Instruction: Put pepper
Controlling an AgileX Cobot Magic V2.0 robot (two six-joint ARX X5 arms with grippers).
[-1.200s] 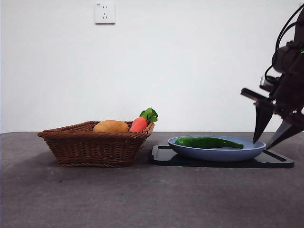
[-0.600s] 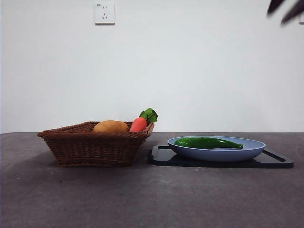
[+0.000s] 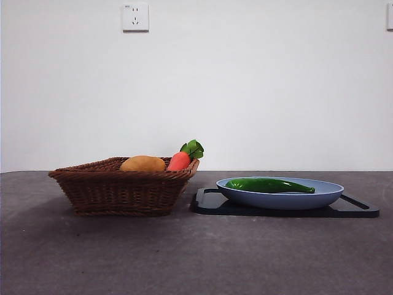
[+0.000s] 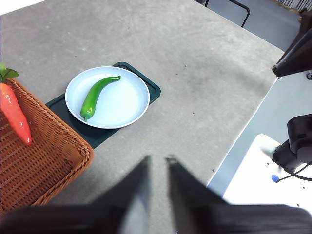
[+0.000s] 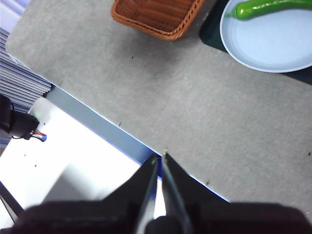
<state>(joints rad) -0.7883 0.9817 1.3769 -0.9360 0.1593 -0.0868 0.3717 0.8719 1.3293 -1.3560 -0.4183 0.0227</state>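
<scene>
Pepper (image 3: 269, 184) lies on plate (image 3: 325, 195); placing looks finished. Left gripper (image 4: 157, 163) and right gripper (image 5: 160, 158) pressed nearly together, high above the table; nothing further needed.

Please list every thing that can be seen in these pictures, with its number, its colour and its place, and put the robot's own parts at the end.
pepper: one, glossy dark green, lying in the blue plate.
blue plate: one, pale blue, on the tray.
tray: one, black, on the table beside the basket.
basket: one, brown wicker, on the table.
carrot: one, orange-red with green leaves, in the basket.
potato: one, tan, in the basket beside the carrot.
wall sockets: two, white, on the wall.
table: one, grey.
left claw: one, black, high above the table, empty, jaws nearly together.
right claw: one, black, high over the table edge, empty, jaws together.
</scene>
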